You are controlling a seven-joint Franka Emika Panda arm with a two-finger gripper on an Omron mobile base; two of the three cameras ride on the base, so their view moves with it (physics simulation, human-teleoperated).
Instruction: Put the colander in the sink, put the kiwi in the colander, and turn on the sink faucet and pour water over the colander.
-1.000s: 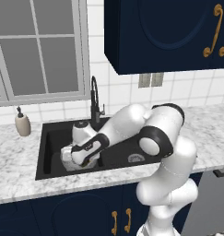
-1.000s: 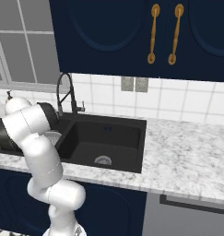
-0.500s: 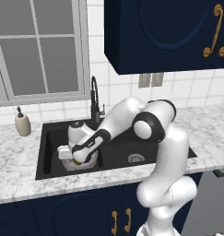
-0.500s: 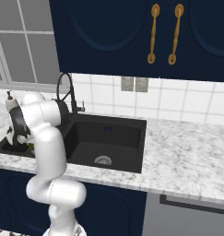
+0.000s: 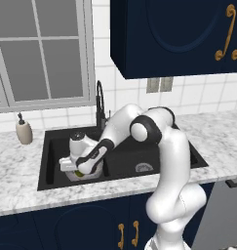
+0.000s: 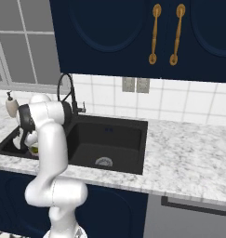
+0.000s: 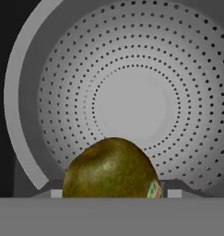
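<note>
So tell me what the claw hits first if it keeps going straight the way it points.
The kiwi sits between the claw's fingers, so ahead lies the colander's perforated floor, probably near its plain centre; depth is hard to judge.

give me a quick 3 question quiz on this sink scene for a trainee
1. True or false: the colander sits in the sink's left basin.
2. Multiple choice: what does the gripper hold? A) soap dispenser B) kiwi C) nothing
3. Fill in: no water runs from the sink ____.

Key: 1 true. 2 B, the kiwi sits between the jaws above the colander bowl. 3 faucet.
</note>
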